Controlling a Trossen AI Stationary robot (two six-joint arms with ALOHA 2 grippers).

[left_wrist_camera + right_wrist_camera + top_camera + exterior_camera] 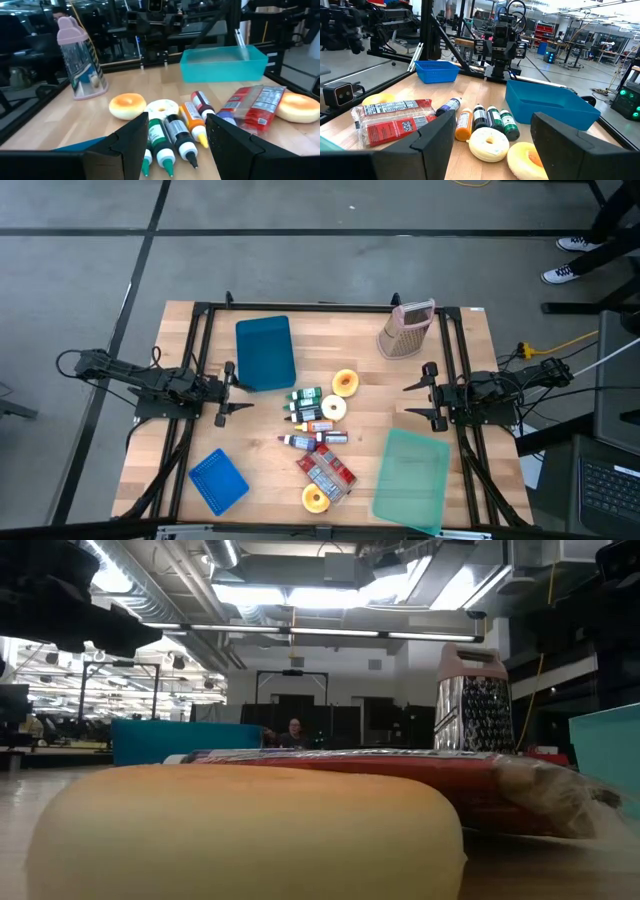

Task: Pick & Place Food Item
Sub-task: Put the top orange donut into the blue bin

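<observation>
Yellow donut (345, 383) and white donut (333, 408) at desk (200, 440) centre, beside bottle row (310, 412). Red packet (326, 471) and third donut (316, 499) near front edge. Left gripper (226, 393) at left edge, right gripper (424, 397) at right edge; both jaws spread, empty.

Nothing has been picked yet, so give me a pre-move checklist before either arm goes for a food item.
1. Left gripper open and empty: ok.
2. Right gripper open and empty: ok.
3. Both arms back at the table's sides, clear of the items: ok.
4. Food reachable in the middle: donuts, white donut, third donut, red packets lie free: ok.
5. Bottles crowd the white donut, touching or nearly so: not ok.
6. Target container known among teal bin, green bin, blue basket: cannot tell.
</observation>
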